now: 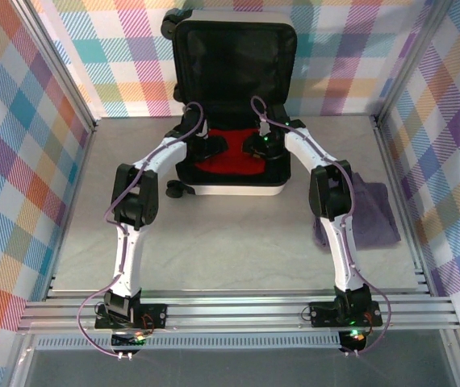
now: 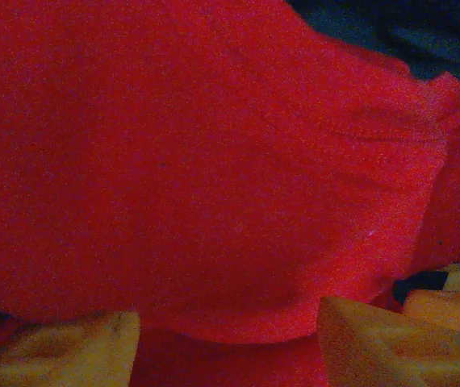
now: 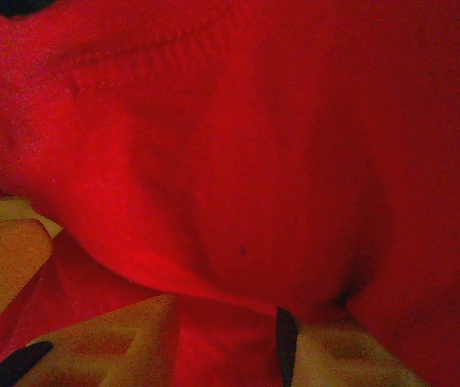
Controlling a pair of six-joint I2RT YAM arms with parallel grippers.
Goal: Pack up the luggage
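Since the small white hard-shell suitcase (image 1: 238,190) lies open at the far middle of the smooth grey bench (image 1: 214,250), with its black-lined lid propped upright toward the far wall, we judge that both arms reach in to settle the soft red cloth garment (image 1: 230,167) flat in its lower half.

The left pincer (image 1: 210,147) sits on the garment's left side. Its fingers (image 2: 52,347) stand apart with red cloth bulging across the gap, and we cannot tell whether they pinch it. The right pincer (image 1: 258,147) is opening at a fold of the same garment, which we take as a way to keep that end from bunching.

A rumpled purple cloth (image 1: 375,214) lies on the right, partly under the right arm and probably next to go in. Pastel plaid walls (image 1: 20,121) enclose the bench on three sides, and aluminium rails (image 1: 238,310) run along the near edge.
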